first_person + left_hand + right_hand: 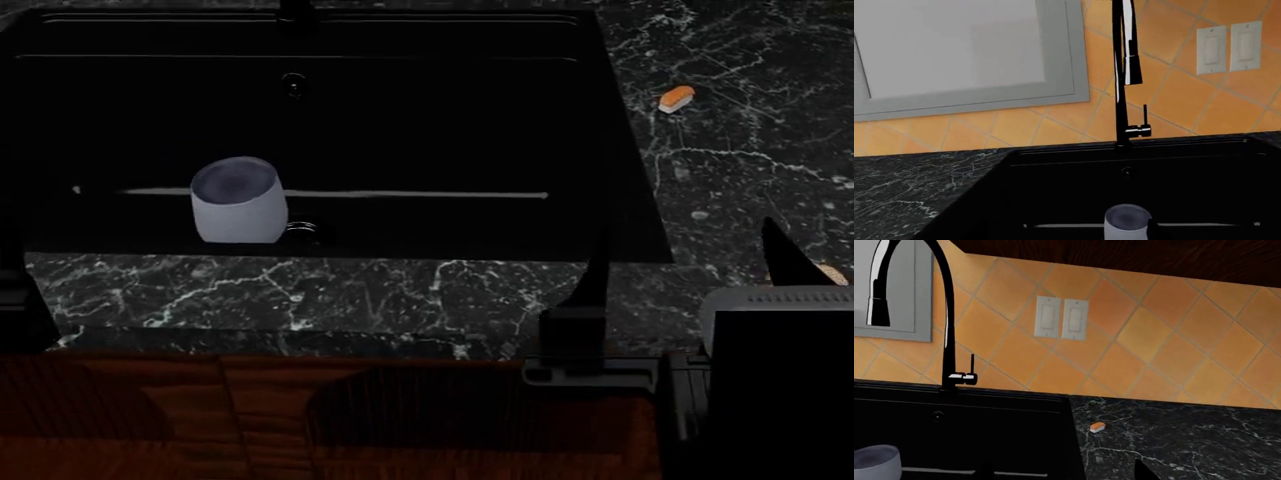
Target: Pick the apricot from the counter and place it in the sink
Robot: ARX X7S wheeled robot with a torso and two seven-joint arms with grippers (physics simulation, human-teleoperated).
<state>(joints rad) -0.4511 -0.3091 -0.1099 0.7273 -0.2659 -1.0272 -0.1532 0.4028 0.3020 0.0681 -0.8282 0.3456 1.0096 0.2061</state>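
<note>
Head view looks straight down on the sink [627,150], a big matte-black basin cut into the black marble-look counter [334,295]. A grey cup [238,200] stands inside the basin toward its left side, and the round drain [302,231] peeks out just beside the cup's base. Off to the right of the basin, a tiny orange-and-white sushi-like piece [677,98] lies on the slab, well apart from everything else.

The right gripper [687,262] shows as two dark pointed fingers spread wide apart over the counter at the lower right. A small pale orange sliver [834,273], touching the outer finger at the frame edge, might be the apricot, but honestly too little of it shows to say for sure.

The left gripper doesn't show clearly anywhere, so can't tell if it's apart or together. Its wrist camera faces the tall black faucet [1123,75], the orange tile backsplash [1187,95], a grey window frame [1077,55] and two white wall switches [1229,47].
</note>
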